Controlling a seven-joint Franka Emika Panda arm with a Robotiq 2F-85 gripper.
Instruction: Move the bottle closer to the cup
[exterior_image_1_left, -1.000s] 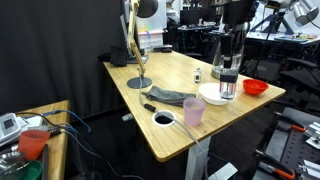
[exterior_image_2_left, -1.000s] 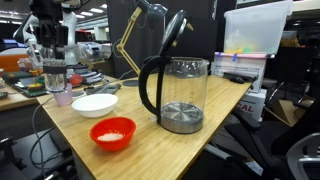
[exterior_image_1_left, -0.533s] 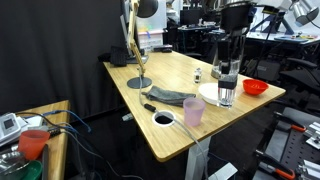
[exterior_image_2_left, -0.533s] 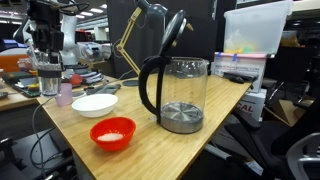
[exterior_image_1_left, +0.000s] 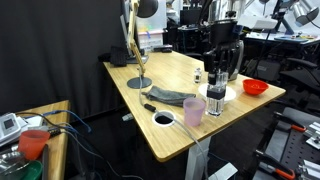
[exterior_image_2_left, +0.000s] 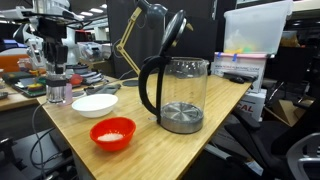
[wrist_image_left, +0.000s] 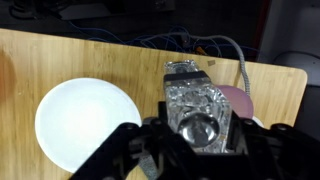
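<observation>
My gripper (exterior_image_1_left: 215, 92) is shut on the bottle (exterior_image_1_left: 215, 104), a small clear bottle with a dark band, and holds it upright. It stands just beside the pale pink cup (exterior_image_1_left: 193, 113) near the table's front edge. In the wrist view the bottle (wrist_image_left: 197, 105) fills the space between the black fingers (wrist_image_left: 197, 140). There the cup (wrist_image_left: 242, 100) peeks out right beside it. In an exterior view the bottle (exterior_image_2_left: 57, 90) partly hides the cup. I cannot tell if the bottle touches the table.
A white bowl (wrist_image_left: 80, 122) lies close on the bottle's other side. A red bowl (exterior_image_2_left: 112, 132), a big glass kettle (exterior_image_2_left: 180, 95), a second small pale bottle (exterior_image_1_left: 197, 75), a dark cloth (exterior_image_1_left: 170, 96), a desk lamp (exterior_image_1_left: 135, 60) and a cable hole (exterior_image_1_left: 163, 119) share the table.
My gripper has carried the bottle from above the white bowl toward the pink cup and lowered it beside the cup.
</observation>
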